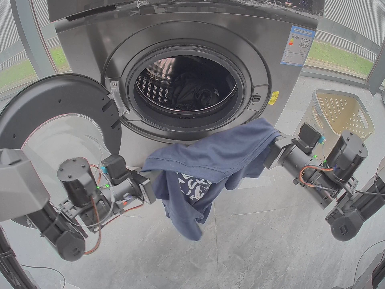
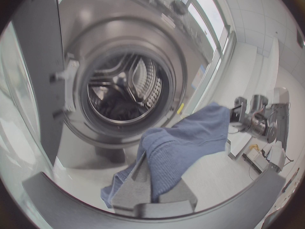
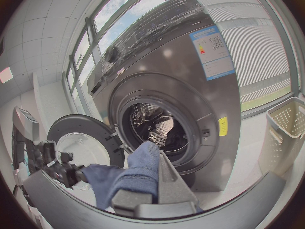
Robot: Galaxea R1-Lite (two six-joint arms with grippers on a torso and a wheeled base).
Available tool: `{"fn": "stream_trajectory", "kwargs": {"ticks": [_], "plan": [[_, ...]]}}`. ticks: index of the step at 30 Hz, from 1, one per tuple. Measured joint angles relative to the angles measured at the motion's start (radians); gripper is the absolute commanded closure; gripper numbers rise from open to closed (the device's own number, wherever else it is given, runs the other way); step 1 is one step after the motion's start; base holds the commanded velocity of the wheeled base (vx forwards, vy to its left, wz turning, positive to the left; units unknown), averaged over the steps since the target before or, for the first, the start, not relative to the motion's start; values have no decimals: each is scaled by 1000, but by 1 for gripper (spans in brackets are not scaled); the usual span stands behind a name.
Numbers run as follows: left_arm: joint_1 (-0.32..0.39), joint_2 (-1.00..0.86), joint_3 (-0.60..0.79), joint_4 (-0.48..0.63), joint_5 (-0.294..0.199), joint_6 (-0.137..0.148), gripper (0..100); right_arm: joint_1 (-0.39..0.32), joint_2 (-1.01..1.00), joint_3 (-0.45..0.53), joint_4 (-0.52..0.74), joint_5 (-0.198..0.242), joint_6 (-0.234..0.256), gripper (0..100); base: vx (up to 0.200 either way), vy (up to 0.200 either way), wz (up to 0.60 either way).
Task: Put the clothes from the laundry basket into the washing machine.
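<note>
A blue T-shirt (image 1: 216, 155) with a white print hangs stretched between both grippers, just below and in front of the washing machine's round opening (image 1: 186, 87). My left gripper (image 1: 154, 179) is shut on its left end, and the cloth drapes over the fingers (image 2: 139, 178). My right gripper (image 1: 272, 141) is shut on the right end of the blue T-shirt (image 3: 133, 175). Dark clothes (image 1: 192, 93) lie inside the drum. The beige laundry basket (image 1: 341, 111) stands on the floor at the right of the machine.
The washer door (image 1: 56, 117) stands swung open at the left, close behind my left arm. Grey tiled floor (image 1: 248, 245) lies open in front of the machine. Windows run behind and beside the washer.
</note>
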Motion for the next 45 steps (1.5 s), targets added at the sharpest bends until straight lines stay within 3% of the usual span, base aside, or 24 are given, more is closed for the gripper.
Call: {"fn": "stream_trajectory", "kwargs": {"ticks": [4, 10, 19, 30, 31, 39, 45], "plan": [[46, -104, -2, 7, -2, 2, 100, -54, -41, 17, -5, 0, 0, 100, 0, 0, 0], [76, -166, -33, 2, 4, 5, 100, -75, -73, 34, -10, 0, 1, 100, 0, 0, 0], [56, -204, -117, 1, 36, 19, 100, -54, -80, 63, -10, -4, 11, 100, 0, 0, 0], [17, -228, -137, 0, 37, 19, 100, -45, -27, 118, -6, 5, 24, 100, 0, 0, 0], [14, -229, -137, 0, 37, 19, 100, -46, -5, 118, -7, 8, 27, 0, 0, 0, 0], [0, -230, -123, 0, 37, 20, 100, -37, 213, 47, -13, 41, 25, 0, 0, 0, 0], [-4, -217, -103, 0, 39, 20, 100, 15, 341, -1, -15, 45, -4, 0, 0, 0, 0]]}}
